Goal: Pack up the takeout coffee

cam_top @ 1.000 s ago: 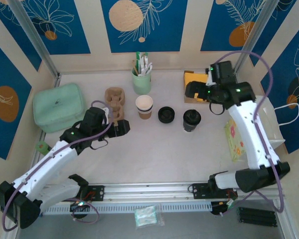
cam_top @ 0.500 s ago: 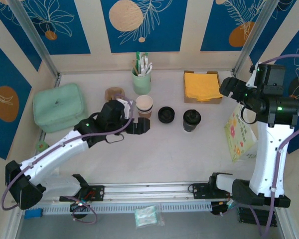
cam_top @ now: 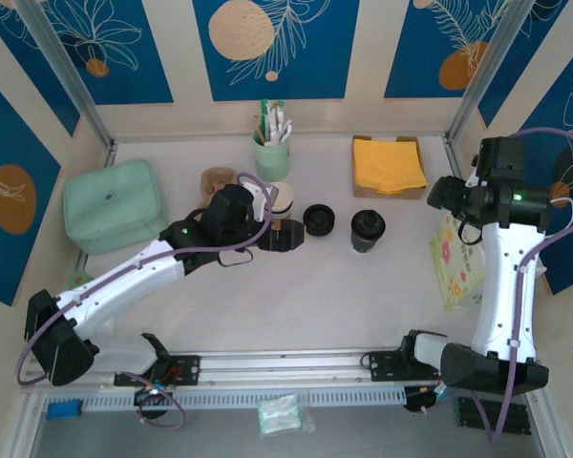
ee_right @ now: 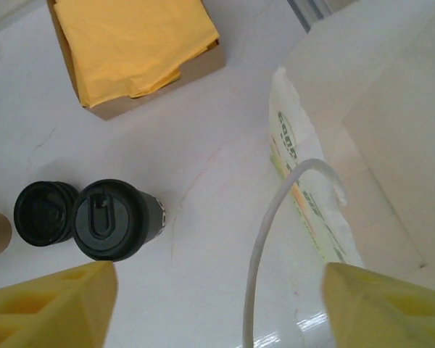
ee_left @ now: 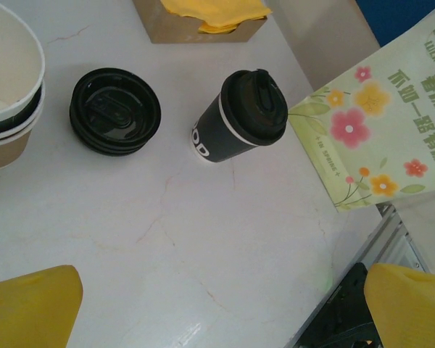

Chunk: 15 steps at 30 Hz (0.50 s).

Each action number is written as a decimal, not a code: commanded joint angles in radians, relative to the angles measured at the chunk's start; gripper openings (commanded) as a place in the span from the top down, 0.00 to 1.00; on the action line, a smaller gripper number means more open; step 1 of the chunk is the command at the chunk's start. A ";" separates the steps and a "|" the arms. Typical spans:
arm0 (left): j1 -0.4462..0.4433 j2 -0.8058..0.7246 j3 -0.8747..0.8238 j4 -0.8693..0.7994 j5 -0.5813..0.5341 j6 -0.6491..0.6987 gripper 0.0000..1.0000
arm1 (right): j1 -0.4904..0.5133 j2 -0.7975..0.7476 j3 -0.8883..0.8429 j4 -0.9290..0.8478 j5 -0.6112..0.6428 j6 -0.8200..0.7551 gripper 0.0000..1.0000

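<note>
Standing upright on the counter (cam_top: 267, 286), the takeout coffee (cam_top: 368, 230) is seen as a dark cup with a white band at the rim and a black lid, and it is touched by neither tool. It is placed just beside a loose black lid (cam_top: 319, 220) on one side, with a flowered paper bag (cam_top: 458, 260) near it on the other side and a box of yellow napkins (cam_top: 389, 166) behind it. The left tool (cam_top: 285, 237) is held high over the counter in front of the nested paper cups (cam_top: 279, 198), on the far side of the loose lid from the coffee and apart from it. In the left wrist view its yellow fingers (ee_left: 32, 304) are spread wide with nothing between them, and the coffee (ee_left: 241, 116) is shown ahead of the gap, clear of both fingers. The right tool (cam_top: 443, 193) is held above the counter between the napkin box and the bag, well apart from the coffee. Its fingers (ee_right: 51, 304) are likewise spread wide and empty, and the coffee (ee_right: 112, 221) is shown ahead of the left-hand finger in the right wrist view, beside the loose lid (ee_right: 43, 213).
</note>
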 commanded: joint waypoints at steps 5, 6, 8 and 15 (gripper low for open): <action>-0.009 0.004 0.023 0.027 0.022 -0.003 0.01 | -0.013 0.005 -0.041 0.070 0.035 0.000 0.53; -0.010 0.006 0.022 0.026 0.020 -0.006 0.01 | -0.014 0.005 -0.043 0.079 0.032 0.004 0.60; -0.012 0.008 0.022 0.023 0.016 -0.008 0.01 | -0.017 0.008 -0.042 0.093 0.031 0.008 0.75; -0.015 0.021 0.021 0.014 -0.006 -0.020 0.01 | -0.036 -0.003 -0.014 0.132 -0.016 0.011 1.00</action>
